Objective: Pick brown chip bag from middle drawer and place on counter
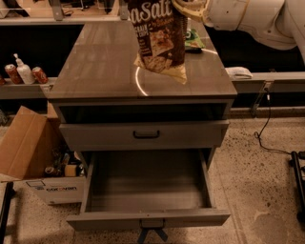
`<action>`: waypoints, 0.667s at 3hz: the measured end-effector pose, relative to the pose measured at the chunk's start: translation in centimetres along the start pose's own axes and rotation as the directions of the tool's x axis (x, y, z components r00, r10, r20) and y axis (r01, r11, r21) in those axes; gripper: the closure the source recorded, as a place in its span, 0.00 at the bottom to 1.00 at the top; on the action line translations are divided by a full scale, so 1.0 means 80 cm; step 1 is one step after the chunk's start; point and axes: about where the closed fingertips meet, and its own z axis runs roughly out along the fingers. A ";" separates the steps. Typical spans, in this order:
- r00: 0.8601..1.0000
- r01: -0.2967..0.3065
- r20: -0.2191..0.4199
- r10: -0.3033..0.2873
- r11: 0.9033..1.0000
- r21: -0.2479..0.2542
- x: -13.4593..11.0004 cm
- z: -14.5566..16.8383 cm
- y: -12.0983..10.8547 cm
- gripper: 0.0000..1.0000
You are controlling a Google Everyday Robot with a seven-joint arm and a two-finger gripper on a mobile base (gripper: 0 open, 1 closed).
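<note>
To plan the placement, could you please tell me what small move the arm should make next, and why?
Probably lower the claw, at top right, straight down: the brown chip bag hangs from it over the counter, apparently not resting yet, so it should settle before release.

Dark-brown and cream brown chip bag (157, 38), white lettering; grey-brown counter (95, 71); cream gripper fingers (190, 13) at top.

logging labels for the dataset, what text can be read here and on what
"Salt" in big white letters on the chip bag, which hangs from the gripper above the counter.
Smaller print on the bag: too blurred to read.
Label on the cardboard box: too blurred to read.
Red cans on the ledge: too small to read.
</note>
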 end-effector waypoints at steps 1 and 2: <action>0.998 -0.004 -0.064 0.010 0.996 0.088 0.029 0.009 -0.003 1.00; 0.992 -0.007 -0.123 0.027 0.988 0.154 0.055 0.018 -0.001 1.00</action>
